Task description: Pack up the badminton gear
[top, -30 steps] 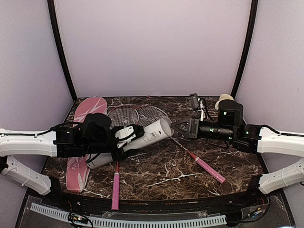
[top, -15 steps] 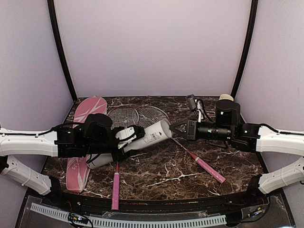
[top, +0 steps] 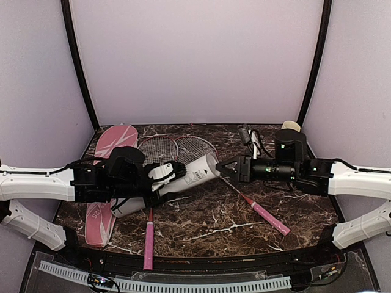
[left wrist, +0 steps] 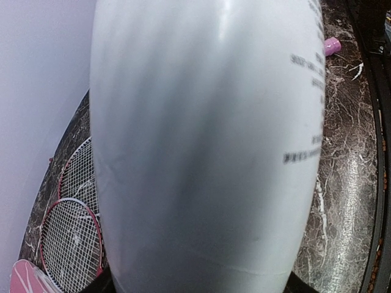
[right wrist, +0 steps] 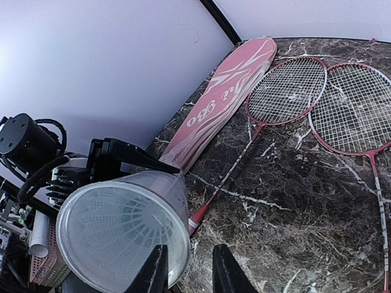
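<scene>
My left gripper [top: 168, 175] is shut on the white tube [top: 198, 171], holding it tilted above the table with its open mouth to the right. The tube [left wrist: 201, 152] fills the left wrist view and hides the fingers. My right gripper [top: 223, 168] is at the tube's mouth [right wrist: 122, 232], jaws slightly open with nothing between them. A white shuttlecock [right wrist: 113, 235] shows inside the tube. Two red-rimmed racquets [top: 159, 148] [top: 197, 146] lie side by side under the tube, with pink handles [top: 148, 244] [top: 269, 218]. The pink lettered cover [top: 115, 139] lies at the left.
A cream mug [top: 291, 126] stands at the back right corner behind my right arm. Cables [top: 252, 137] run along that arm. Purple walls close in the back and sides. The table's front rim [top: 201, 259] runs along the near edge.
My right gripper has moved left up to the tube's mouth and its jaws have parted. The left arm and tube have stayed put.
</scene>
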Motion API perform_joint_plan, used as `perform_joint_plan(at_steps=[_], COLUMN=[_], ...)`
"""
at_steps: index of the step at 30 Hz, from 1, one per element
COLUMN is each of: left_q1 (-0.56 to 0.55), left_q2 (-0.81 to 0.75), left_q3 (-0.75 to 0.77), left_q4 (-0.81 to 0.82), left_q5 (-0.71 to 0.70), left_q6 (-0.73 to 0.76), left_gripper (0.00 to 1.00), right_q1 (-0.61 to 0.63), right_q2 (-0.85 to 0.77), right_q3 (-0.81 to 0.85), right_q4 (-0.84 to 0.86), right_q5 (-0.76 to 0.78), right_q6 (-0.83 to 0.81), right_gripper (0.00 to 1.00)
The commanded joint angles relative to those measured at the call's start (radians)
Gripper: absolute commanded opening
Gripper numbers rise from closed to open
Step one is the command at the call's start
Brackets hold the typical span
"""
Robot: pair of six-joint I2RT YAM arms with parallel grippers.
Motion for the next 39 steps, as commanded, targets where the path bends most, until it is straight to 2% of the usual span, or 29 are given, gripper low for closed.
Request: perform_joint_plan(at_steps=[1, 8, 17, 39], left_q1=[0.003, 0.002, 0.002, 0.001], left_q2=[-0.012, -0.009, -0.017, -0.092], left_q3=[-0.003, -0.003, -0.007, -0.066], left_q4=[0.045, 0.044, 0.043, 0.12], left_q5=[0.026, 0.04, 0.055, 0.104], left_q6=[0.0, 0.003, 0.012, 0.038], left_gripper=[0.64, 0.64, 0.64, 0.63], right_q1=[0.009, 0.009, 0.009, 0.011], right_q2=[0.01, 0.014, 0.053, 0.229], right_q3=[0.03, 0.042, 0.064, 0.094], right_q4=[0.031, 0.045, 0.054, 0.044], right_q5=[0.006, 0.02, -0.012, -0.279], right_q6=[-0.001, 0.013, 0.01, 0.071], right_gripper=[0.26, 0.35, 0.39, 0.35])
